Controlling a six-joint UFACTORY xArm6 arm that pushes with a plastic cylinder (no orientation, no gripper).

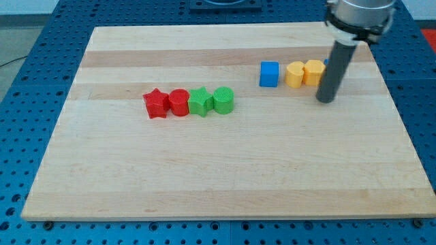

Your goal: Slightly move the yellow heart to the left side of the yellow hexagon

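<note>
My tip (327, 100) rests on the bench (225, 170), just right of the yellow hexagon (314, 71), which touches the yellow heart (294, 73); no jaws are visible.

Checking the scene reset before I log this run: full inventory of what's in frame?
red star block: 1, red, view's left end of a touching row left of board centre
red cylinder block: 1, red, next in that row
green star block: 1, green, third in the row
green cylinder block: 1, green, view's right end of the row
blue cube: 1, blue, upper right, apart from the yellow pair
yellow heart: 1, yellow, right of the blue cube
yellow hexagon: 1, yellow, touching the heart's right side
board: 1, light wood, on a blue perforated table
my tip: 1, dark rod, just right of and below the hexagon
</note>
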